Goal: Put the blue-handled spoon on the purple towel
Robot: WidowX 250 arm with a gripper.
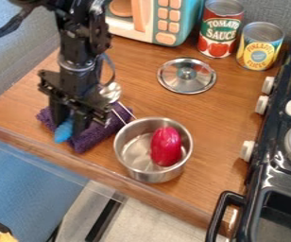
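My tool [69, 128] is partly open, its fingers gripping a blue object [63, 132] at the purple cloth [92, 138], outside the metal pot [153, 176] that already contains the red object [166, 147], while the metal lid [189, 83] lies off it on the tabletop [227, 106].

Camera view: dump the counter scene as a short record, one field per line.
gripper: lowered over the purple cloth, fingers around the blue object
cloth: bunched on the wooden counter, near its front edge
pot: metal, uncovered, beside the cloth
pot contents: red, rounded object
lid: metal, on the counter behind the pot
cans: tomato sauce and pineapple, upright at the back
toy microwave: back of the counter, beside the cans
stove: black, white knobs, right side of the view
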